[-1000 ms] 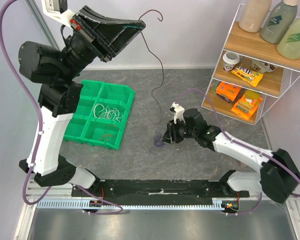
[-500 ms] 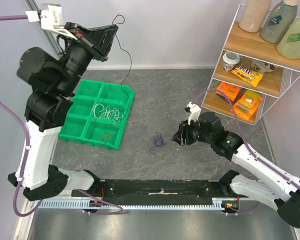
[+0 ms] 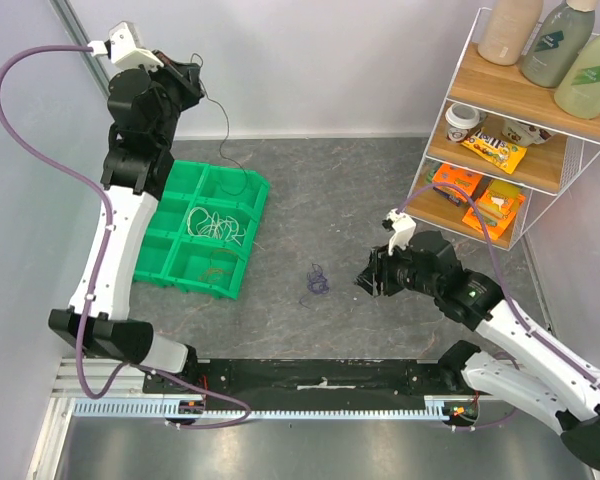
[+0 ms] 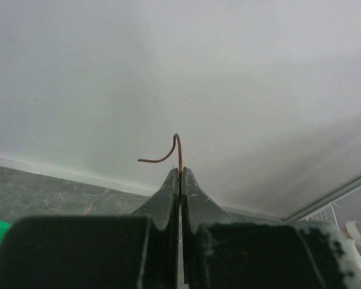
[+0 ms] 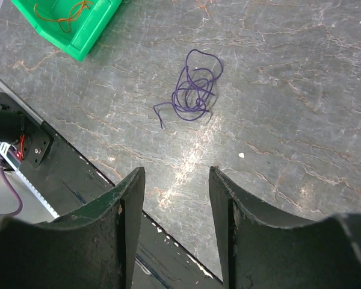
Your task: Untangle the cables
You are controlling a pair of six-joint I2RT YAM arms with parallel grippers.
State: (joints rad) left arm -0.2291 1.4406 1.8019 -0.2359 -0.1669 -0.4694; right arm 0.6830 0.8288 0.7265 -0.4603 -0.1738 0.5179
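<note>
The left gripper (image 4: 180, 176) is lifted high near the back wall with its jaws pressed flat together on a single dark wire (image 3: 226, 130). A short hooked end of it curls above the tips, and the rest hangs in a loose line down towards the green tray (image 3: 180, 178). The right gripper (image 5: 175, 180) hovers low over the table (image 3: 380, 190) with its fingers spread and nothing between them. It looks at the purple clump (image 5: 194, 89), which lies near and in front of it, apart from the tray. The main risk is in the hanging strand. It is so fine and springy that it may sway or catch on the tray's rim, or snag the white wires (image 3: 215, 222) already lying in a compartment and drag them out. It could also slide from the smooth pinch, since so little wire shows above the tips. The purple clump is a flat knot of overlapping loops with one free tail, so a broad grasp would likely lift the lot rather than one strand. The tray is glossy moulded plastic divided into cells (one holds an orange wire (image 5: 72, 11)). The tabletop is dull grey, veined like stone, with a soft sheen.
</note>
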